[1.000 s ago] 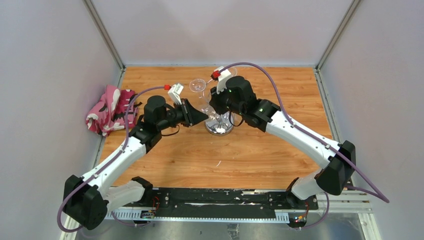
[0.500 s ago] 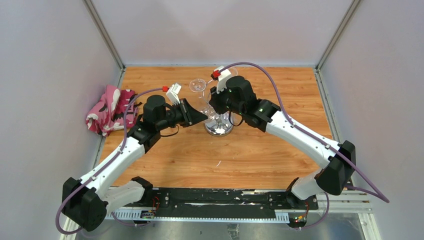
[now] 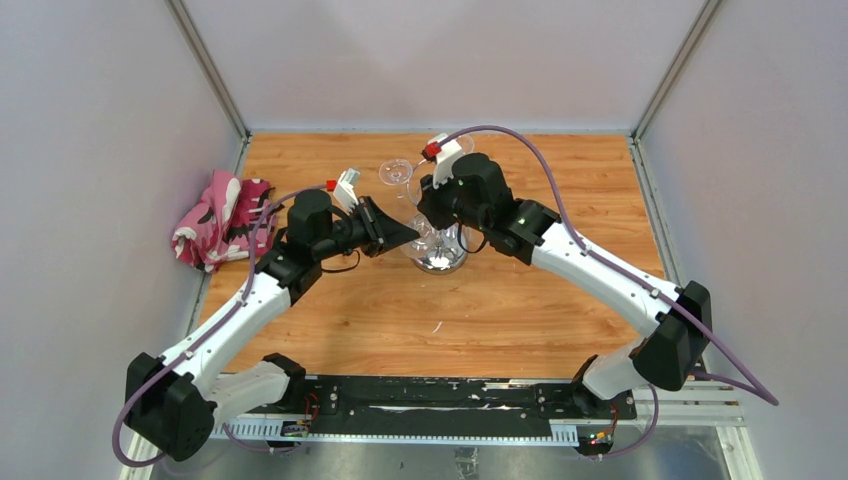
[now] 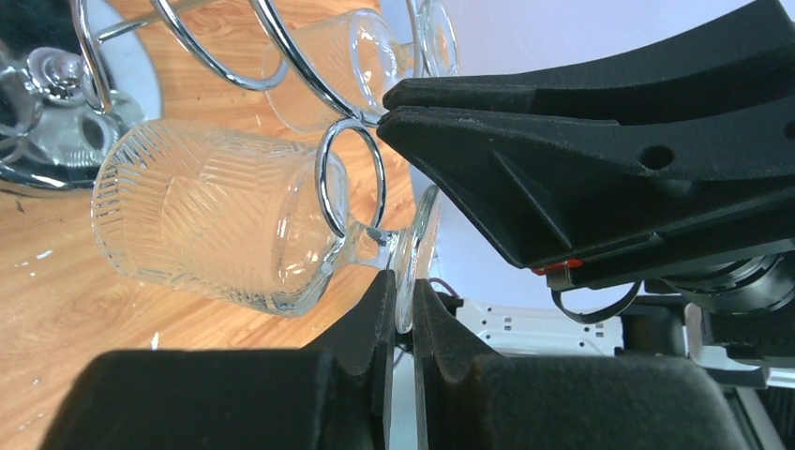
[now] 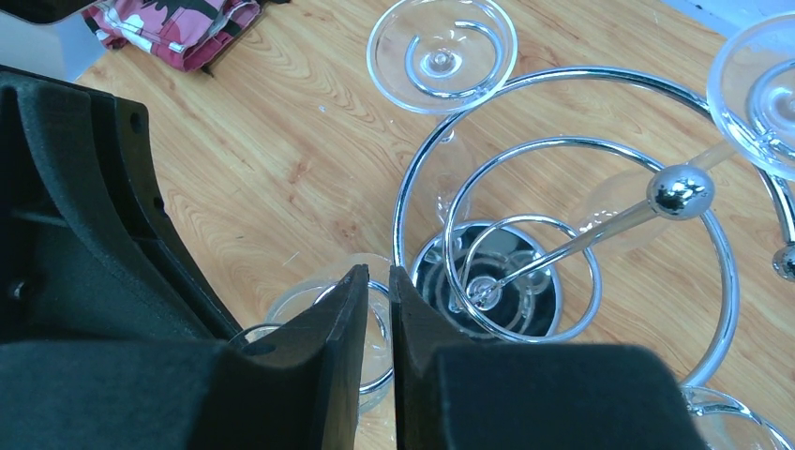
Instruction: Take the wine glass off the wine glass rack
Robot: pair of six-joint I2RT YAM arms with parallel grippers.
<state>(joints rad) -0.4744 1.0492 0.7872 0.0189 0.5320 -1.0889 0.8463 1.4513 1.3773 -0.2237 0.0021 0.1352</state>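
The wine glass rack (image 3: pixel 438 256) is a chrome wire stand at mid table; its rings show in the right wrist view (image 5: pixel 562 150). A ribbed wine glass (image 4: pixel 216 220) hangs tilted with its stem through a chrome hook ring (image 4: pixel 323 178). My left gripper (image 4: pixel 401 300) is shut on the thin foot of this glass (image 4: pixel 419 244); from above it (image 3: pixel 408 236) sits at the rack's left side. My right gripper (image 5: pixel 379 274) reaches in over the rack (image 3: pixel 428 218), its jaws almost closed on the chrome wire by that hook. Its black fingers (image 4: pixel 562 141) sit just above the glass.
Other glasses hang on the rack: one at the back left (image 3: pixel 397 170), whose foot shows in the right wrist view (image 5: pixel 441 52), and one at the right (image 5: pixel 759 75). A pink patterned cloth (image 3: pixel 215 220) lies at the table's left edge. Walls enclose three sides.
The left wrist has shifted slightly, still shut on the glass's foot. The right arm and the rack have not visibly moved.
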